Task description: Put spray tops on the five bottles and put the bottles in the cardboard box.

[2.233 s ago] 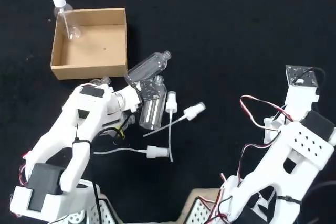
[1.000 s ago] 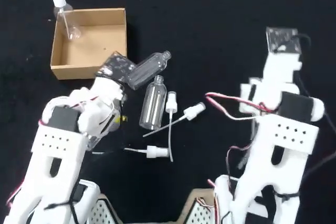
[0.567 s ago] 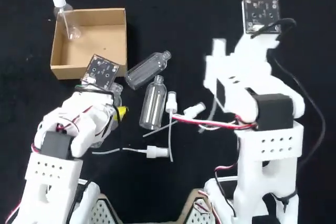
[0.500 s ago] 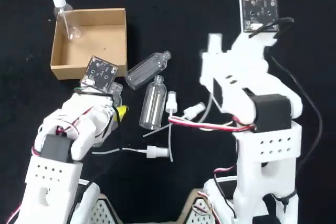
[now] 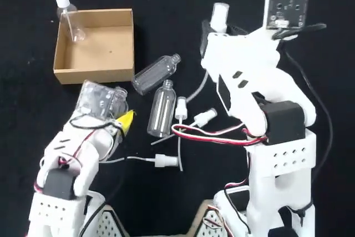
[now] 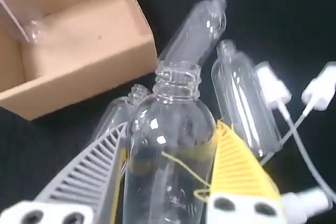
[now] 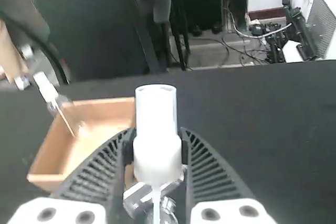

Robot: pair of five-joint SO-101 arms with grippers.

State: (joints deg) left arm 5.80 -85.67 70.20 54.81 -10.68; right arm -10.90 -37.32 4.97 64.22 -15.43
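My left gripper [image 5: 115,116] [image 6: 170,177] is shut on a clear bottle [image 6: 170,140] with a bare neck, held near the front corner of the cardboard box [image 5: 94,69] [image 6: 79,72]. My right gripper [image 5: 217,29] [image 7: 155,153] is shut on a white spray top [image 5: 220,14] [image 7: 155,124], raised over the table's middle with its tube hanging down. Two bare bottles [image 5: 157,73] [image 5: 162,108] lie between the arms. Another one [image 6: 118,121] lies under the held bottle. Three spray tops [image 5: 181,109] [image 5: 205,117] [image 5: 165,161] lie beside them. A capped bottle [image 5: 66,9] leans in the box.
The box stands at the far left with bare floor inside. Black tabletop stretches open at the far right and behind the box. The right arm's red and white cables [image 5: 211,134] hang over the loose spray tops.
The right arm swung up from the right front to above the table's middle, carrying the spray top. The left arm rose beside the lying bottles with its bottle.
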